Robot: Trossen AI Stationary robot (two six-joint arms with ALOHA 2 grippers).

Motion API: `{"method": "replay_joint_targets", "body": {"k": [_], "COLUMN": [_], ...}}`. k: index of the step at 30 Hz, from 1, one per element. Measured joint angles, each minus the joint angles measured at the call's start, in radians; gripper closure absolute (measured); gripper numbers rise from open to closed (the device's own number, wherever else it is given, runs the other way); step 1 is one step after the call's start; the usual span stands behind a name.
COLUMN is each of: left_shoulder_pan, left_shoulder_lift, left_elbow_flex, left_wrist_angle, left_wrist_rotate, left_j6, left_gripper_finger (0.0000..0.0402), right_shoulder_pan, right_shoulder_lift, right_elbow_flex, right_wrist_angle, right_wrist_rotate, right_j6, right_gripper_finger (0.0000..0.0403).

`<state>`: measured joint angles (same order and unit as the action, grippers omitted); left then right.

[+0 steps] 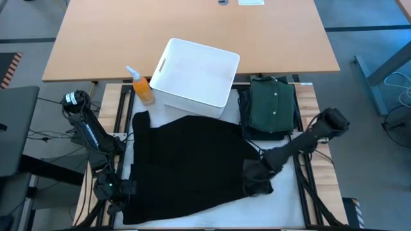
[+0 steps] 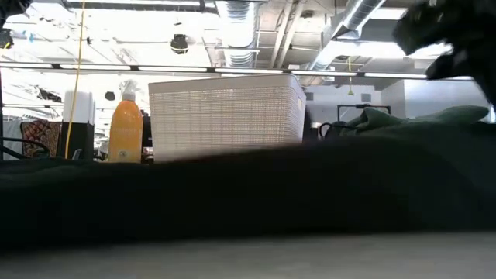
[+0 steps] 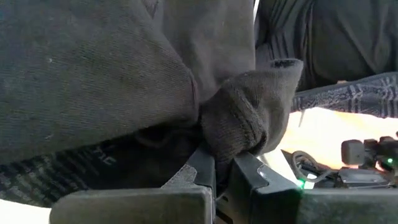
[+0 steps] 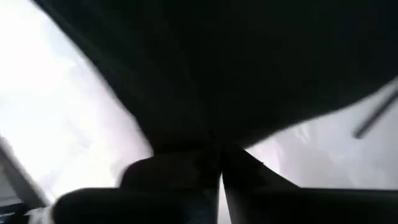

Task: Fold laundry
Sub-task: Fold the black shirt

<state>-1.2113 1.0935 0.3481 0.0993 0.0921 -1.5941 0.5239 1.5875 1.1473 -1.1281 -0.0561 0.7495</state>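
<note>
A black garment (image 1: 192,163) lies spread over the middle of the table, and it fills the foreground of the low view (image 2: 232,194). My left gripper (image 1: 114,192) is at its near left corner, shut on a bunch of the cloth (image 3: 217,165). My right gripper (image 1: 257,183) points down at the garment's right edge; its fingers (image 4: 221,171) stand almost together where dark cloth meets them. A folded dark green buttoned shirt (image 1: 273,106) rests flat at the far right. My left gripper pinches a thick, bunched lump of the black garment's edge (image 3: 239,134) between its two fingers, several layers together. The cloth rises from the fingertips and spreads wide beyond them. My right gripper meets the garment's right edge (image 1: 252,168) from above, pointing down. Blur and dark cloth hide the place of contact (image 4: 186,146).
A white plastic bin (image 1: 196,70) stands at the far middle, touching the garment's far edge. An orange spray bottle (image 1: 142,86) stands upright left of it. A wooden desk (image 1: 192,25) lies beyond the table. Bare white tabletop (image 1: 270,208) shows at the near right.
</note>
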Motion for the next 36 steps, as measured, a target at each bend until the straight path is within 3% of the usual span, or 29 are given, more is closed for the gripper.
{"method": "replay_joint_targets", "body": {"k": [4,10,13,15,21,26,30,36], "left_shoulder_pan": [0.000,0.000,0.008,0.010,0.011,0.011,0.011,0.011], "left_shoulder_lift": [0.000,-0.001,-0.001,-0.001,-0.002,-0.003,-0.003,-0.003], "left_elbow_flex": [0.001,0.002,0.003,0.003,0.004,0.006,0.006,0.006], "left_wrist_angle": [0.002,0.002,0.003,0.007,0.001,-0.018,-0.022,-0.027], "left_wrist_rotate": [0.012,0.016,0.016,0.008,0.003,0.010,-0.001,-0.030], "left_j6": [-0.008,-0.002,0.000,0.000,0.029,0.066,0.062,0.052], "left_gripper_finger": [0.0401,0.0401,0.0401,0.0401,0.0401,0.0401,0.0401,0.0401], "right_shoulder_pan": [-0.045,-0.060,-0.016,0.072,0.395,0.591,0.640,0.631], "right_shoulder_lift": [0.059,0.094,0.051,0.003,-0.061,0.033,0.133,0.247], "right_elbow_flex": [0.000,0.000,-0.001,-0.001,0.000,0.000,-0.001,-0.002], "right_wrist_angle": [-0.150,-0.323,-0.318,-0.251,-0.029,0.021,0.007,0.047], "right_wrist_rotate": [-0.048,-0.006,-0.055,-0.064,0.029,0.254,0.382,0.405], "right_j6": [-0.046,-0.039,0.056,0.174,0.551,0.575,0.578,0.584], "right_gripper_finger": [0.0317,0.0242,0.0213,0.0202,0.0196,0.0201,0.0203,0.0203]}}
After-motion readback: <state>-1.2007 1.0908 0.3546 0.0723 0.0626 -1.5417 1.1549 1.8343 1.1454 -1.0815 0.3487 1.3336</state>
